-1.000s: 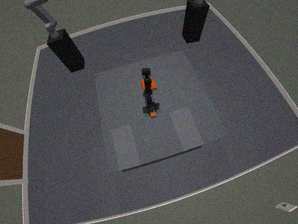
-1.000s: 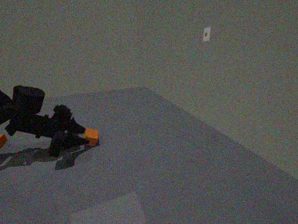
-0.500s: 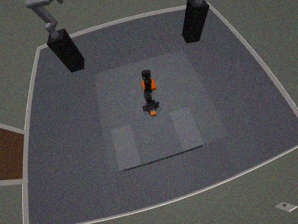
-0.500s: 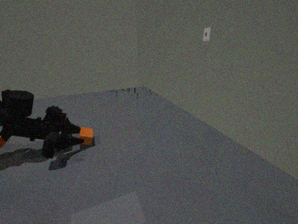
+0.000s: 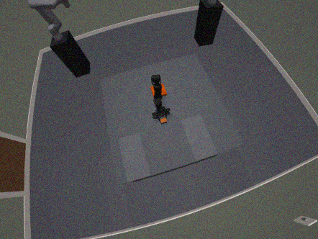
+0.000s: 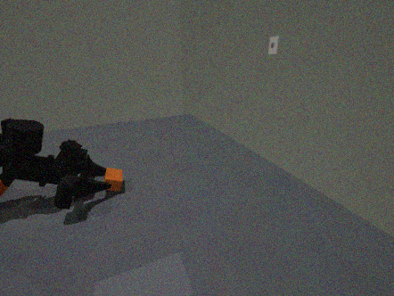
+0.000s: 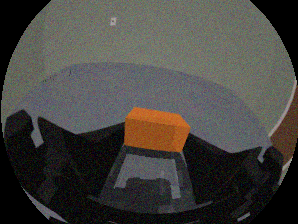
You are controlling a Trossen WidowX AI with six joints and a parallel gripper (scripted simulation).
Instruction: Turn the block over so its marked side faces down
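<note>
Near the desk centre: gripper (image 6: pixel 107 180) low over the table (image 6: pixel 232 214).
Claw: partly closed, clamping the orange block (image 6: pixel 115 178).

The table (image 5: pixel 90 201) was a broad slate-blue surface edged by a pale border (image 5: pixel 273 61), seen from above with a lighter grey square panel (image 5: pixel 119 93) set in its middle. Two still paler rectangular patches lay within that panel, one (image 5: pixel 134 156) toward its left front and one (image 5: pixel 198 137) toward its right front. Two tall black posts stood on the table near its far edge, one (image 5: pixel 70 53) at the left corner and one (image 5: pixel 208 23) to the right. The arm's base (image 5: pixel 155 80) sat on the grey panel near its centre. In the exterior view, the arm's dark shadow (image 6: pixel 27 207) fell across the table.
</note>
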